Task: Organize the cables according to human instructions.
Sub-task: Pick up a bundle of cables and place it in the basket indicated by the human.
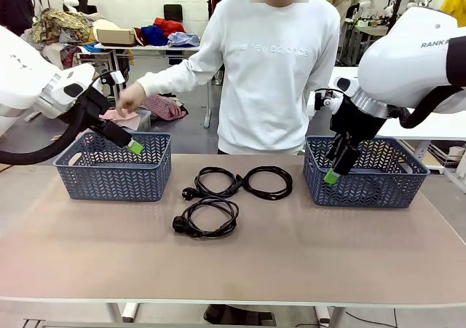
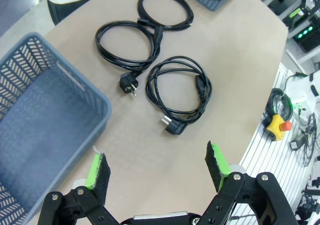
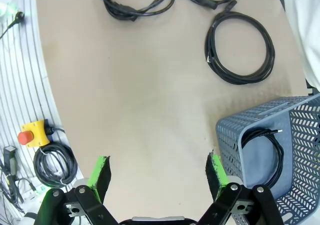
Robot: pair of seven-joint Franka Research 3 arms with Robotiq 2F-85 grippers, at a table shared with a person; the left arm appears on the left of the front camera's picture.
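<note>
Front view: three cables (image 1: 237,186) on desk (image 1: 328,255), left of right basket (image 1: 364,186); fourth cable (image 3: 279,155) inside it. Spread wide, empty: left jaws, right jaws. Risk: two touching coils lifting together if pinched at their overlap, or loop snagging basket rim.

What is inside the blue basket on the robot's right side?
One coiled black cable lies inside the right basket. The basket's far part runs out of the right wrist view, and in the front view its wall hides the rest of the floor.
</note>
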